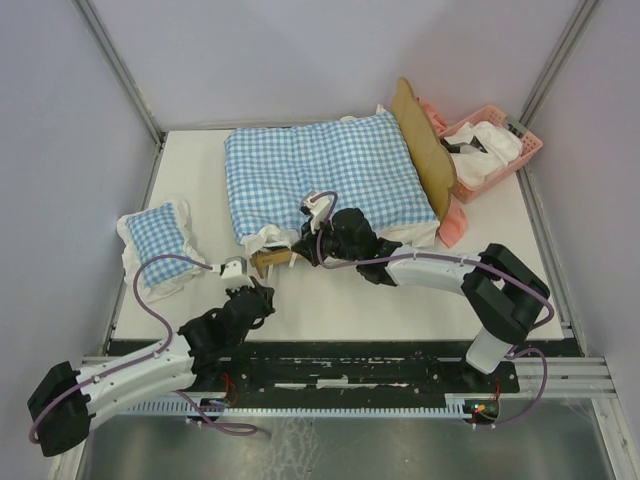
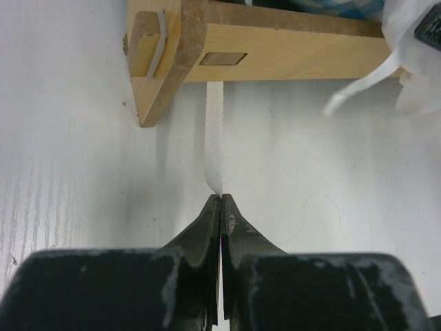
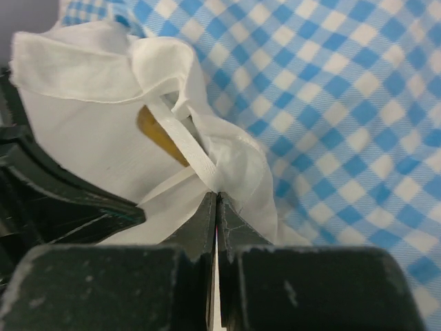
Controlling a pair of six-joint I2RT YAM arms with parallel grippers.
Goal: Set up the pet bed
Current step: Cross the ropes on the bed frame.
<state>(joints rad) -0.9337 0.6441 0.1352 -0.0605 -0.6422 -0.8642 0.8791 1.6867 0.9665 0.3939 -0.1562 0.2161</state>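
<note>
- Found left gripper (image 2: 220,198) pinched shut on flat white ribbon (image 2: 215,138) just beside light-wood pet bed frame (image 2: 289,52).
- Found right gripper (image 3: 216,196) pinched shut on white tie (image 3: 186,145) of blue-and-white checked cushion (image 3: 344,103) atop that frame.

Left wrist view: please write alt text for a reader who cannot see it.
The left gripper is shut on a white ribbon that runs up the picture to the corner of the light-wood pet bed. The bed stands on a white table; white frill shows at upper right.
</note>
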